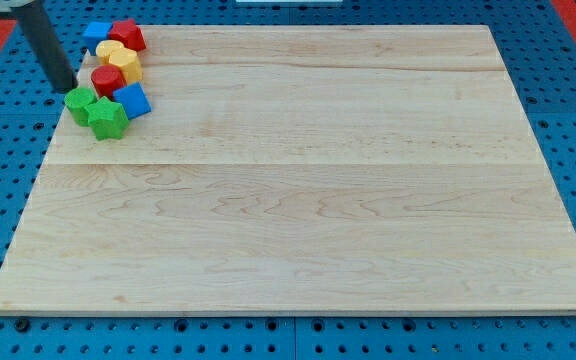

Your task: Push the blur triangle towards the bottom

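I have no pincer to open or clench, only a dark rod, and my tip (65,88) sits at the upper left of the frame, near the left edge of the wooden board (298,200). All the blocks are bunched in that same upper left corner. Just to the right of my tip lies a green block (80,104), touching or very nearly touching it, and a second green block (109,118), star-like in outline, sits against that one on its lower right. A blue block (132,100) rests just right of the green pair; I cannot tell whether this is the triangle. Above it stands a red cylinder (107,80), then two yellow blocks (125,66) (111,50) pressed together. At the top of the cluster sit another blue block (95,33) and a red block (127,36), side by side, the blue one to the left.
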### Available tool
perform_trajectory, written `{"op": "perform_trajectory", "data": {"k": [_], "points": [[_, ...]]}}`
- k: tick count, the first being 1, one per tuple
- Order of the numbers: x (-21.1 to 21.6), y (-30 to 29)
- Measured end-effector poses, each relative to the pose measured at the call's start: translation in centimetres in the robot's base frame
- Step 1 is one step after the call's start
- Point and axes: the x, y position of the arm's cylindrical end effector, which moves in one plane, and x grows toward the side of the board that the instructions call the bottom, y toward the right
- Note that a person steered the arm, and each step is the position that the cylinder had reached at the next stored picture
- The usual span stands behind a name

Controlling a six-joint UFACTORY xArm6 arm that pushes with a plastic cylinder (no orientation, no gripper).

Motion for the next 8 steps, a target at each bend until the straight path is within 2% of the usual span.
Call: {"op": "perform_trajectory", "data": {"k": [2,3,5,8], "points": [[2.0,9.3],[3.8,10.2],[3.8,14.5],[5.1,8.6]]}}
